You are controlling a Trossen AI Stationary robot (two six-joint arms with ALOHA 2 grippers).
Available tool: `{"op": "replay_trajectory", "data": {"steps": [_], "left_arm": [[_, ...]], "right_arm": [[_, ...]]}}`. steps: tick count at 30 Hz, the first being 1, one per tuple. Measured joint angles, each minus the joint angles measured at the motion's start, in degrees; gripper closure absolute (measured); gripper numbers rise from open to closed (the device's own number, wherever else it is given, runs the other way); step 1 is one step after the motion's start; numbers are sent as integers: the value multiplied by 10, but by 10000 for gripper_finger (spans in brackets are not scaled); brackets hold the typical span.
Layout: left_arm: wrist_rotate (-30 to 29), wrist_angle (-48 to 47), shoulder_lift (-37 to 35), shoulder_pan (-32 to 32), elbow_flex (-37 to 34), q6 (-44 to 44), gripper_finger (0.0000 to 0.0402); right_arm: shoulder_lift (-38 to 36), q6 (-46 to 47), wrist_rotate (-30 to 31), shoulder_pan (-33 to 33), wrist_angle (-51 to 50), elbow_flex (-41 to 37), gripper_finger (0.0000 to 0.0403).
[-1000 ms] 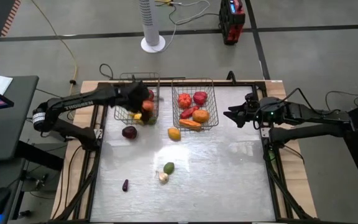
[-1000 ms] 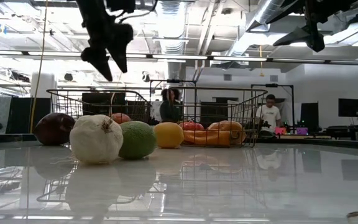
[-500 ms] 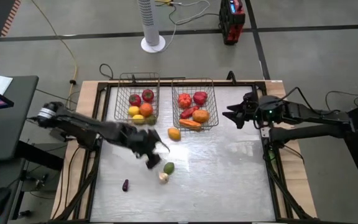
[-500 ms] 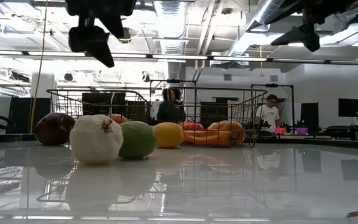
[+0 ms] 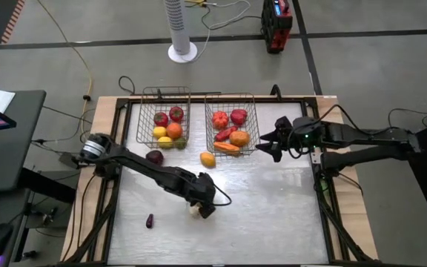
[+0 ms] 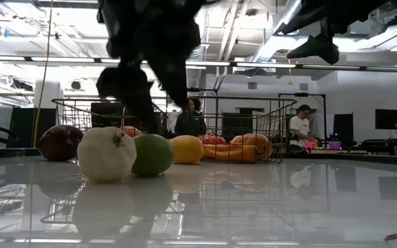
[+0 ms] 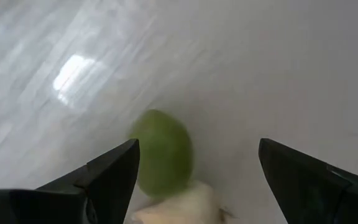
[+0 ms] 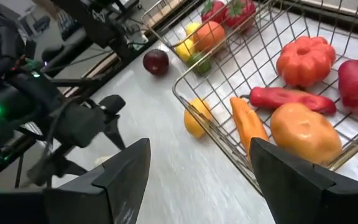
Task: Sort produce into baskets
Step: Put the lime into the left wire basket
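Jaws on the left gripper (image 7: pixel 194 171) are spread wide and not pinching anything, hanging right over the green fruit (image 7: pixel 161 151) and the white garlic (image 7: pixel 179 205), which sit touching each other on the table (image 5: pixel 273 215) near its middle. Right gripper (image 8: pixel 197 168) is spread open too and empty, hovering just beside the right basket (image 5: pixel 252 111), where the carrot (image 8: pixel 248 126) lies with its long axis running along the basket's near wall and the red chili (image 8: pixel 288 99) lies crossways behind it. Left basket (image 5: pixel 145 111) has red, yellow and orange pieces, a yellow lemon (image 5: pixel 208 159) and a dark purple round (image 5: pixel 154 156) sit loose on the table close to the baskets, and no readable writing shows anywhere.
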Motion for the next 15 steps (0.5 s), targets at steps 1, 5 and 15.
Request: {"op": "replay_trajectory", "data": {"steps": [1,5,15], "left_arm": [[4,-2,9,0,2,0,87],[14,-28,39,-1,4,-2,87],[-6,-69,49,-10,4,31,161]], "right_arm": [[2,0,0,3,0,0,102],[3,0,0,13,1,0,102],[1,1,0,16,12,0,102]]}}
